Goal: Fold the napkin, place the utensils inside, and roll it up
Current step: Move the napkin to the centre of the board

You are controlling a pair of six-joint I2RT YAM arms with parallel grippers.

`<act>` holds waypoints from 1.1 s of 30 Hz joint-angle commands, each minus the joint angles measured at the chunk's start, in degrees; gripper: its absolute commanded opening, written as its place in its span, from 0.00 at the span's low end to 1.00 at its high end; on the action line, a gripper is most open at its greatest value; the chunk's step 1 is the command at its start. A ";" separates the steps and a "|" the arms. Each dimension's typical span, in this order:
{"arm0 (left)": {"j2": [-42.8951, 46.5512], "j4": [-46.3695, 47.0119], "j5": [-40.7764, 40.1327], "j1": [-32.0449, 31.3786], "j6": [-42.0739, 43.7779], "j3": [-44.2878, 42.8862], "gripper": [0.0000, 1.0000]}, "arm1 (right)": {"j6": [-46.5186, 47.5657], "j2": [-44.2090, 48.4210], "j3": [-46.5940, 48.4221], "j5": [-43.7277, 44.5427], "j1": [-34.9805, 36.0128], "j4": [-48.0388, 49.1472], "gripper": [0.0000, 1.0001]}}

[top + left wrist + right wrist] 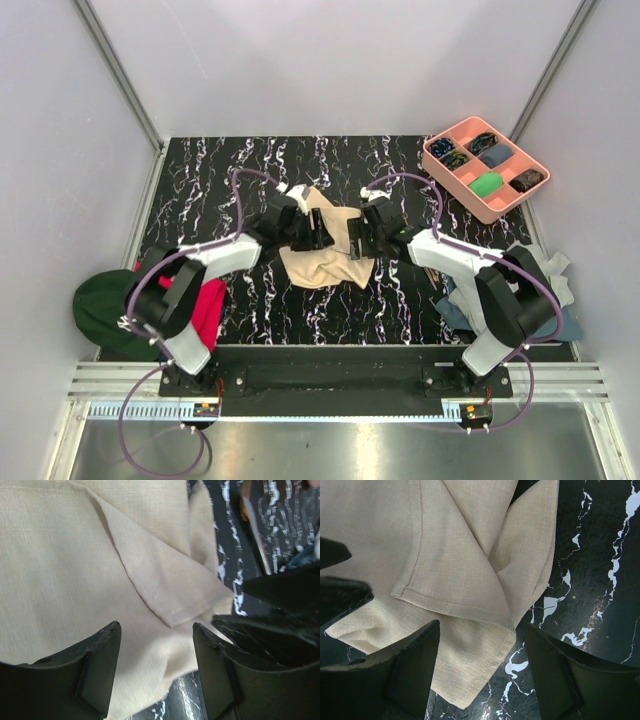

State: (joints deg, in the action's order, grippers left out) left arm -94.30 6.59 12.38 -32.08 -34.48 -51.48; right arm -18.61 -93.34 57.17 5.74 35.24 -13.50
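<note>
Seen from above, the plain beige square cloth napkin [322,262] lies rumpled on the black, white-veined table top [200,180]. It is directly beneath and between the left gripper [305,232] and the right gripper [362,240], which face each other closely across it. The utensils cannot be made out here. A collision of the two pincers is to be feared, since hardly any room is left between them.

In the left wrist view, the left gripper [156,630] is shown with its jaws standing partly open and nothing held. The napkin [75,570] is spread ahead of and below the fingers, with a folded-over flap pointing towards the gap. Beyond the right finger, a thin, long brownish stick-like piece [250,520], judged to be one of the utensils, is glimpsed on the bare table beside the cloth's edge. Were the cloth dragged sideways, that piece could be pushed away or buried under the wrong layer.

In the right wrist view, the right gripper [482,630] is shown wide apart and empty. A layered corner of the napkin [460,580] lies just ahead of and between its fingers. Several layers overlap there, so a crooked fold would be produced if only the top one were pinched, or all of them together. By a closing made too high, nothing would be caught.
</note>
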 commanded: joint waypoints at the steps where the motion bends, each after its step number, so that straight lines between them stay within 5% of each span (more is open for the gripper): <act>1: -5.00 -0.42 -2.08 0.26 2.92 -6.96 0.61 | -1.25 -0.17 0.93 2.44 -0.18 0.40 0.76; 9: -12.21 0.79 0.80 0.17 2.93 -11.53 0.48 | -2.39 0.00 -0.12 2.08 -0.18 0.49 0.76; 21: -17.49 0.53 2.65 -2.55 0.38 -12.41 0.59 | -4.33 -1.06 0.14 1.12 -0.79 1.54 0.74; 24: -19.16 1.58 3.09 -2.55 -0.15 -13.47 0.43 | -4.59 -0.44 -0.65 1.47 -0.79 1.72 0.74; 28: -19.17 5.88 4.31 -2.47 -1.90 -13.82 0.00 | -5.47 0.61 -1.97 1.65 -0.70 1.89 0.74; 33: -13.55 12.72 4.67 -0.19 -5.50 -13.30 0.00 | -6.09 2.28 -3.73 1.73 -0.70 1.90 0.74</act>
State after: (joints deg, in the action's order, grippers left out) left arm -113.19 10.00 15.29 -34.35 -36.60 -63.61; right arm -23.49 -94.19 54.52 6.57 34.81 -12.95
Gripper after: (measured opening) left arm 0.005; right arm 0.741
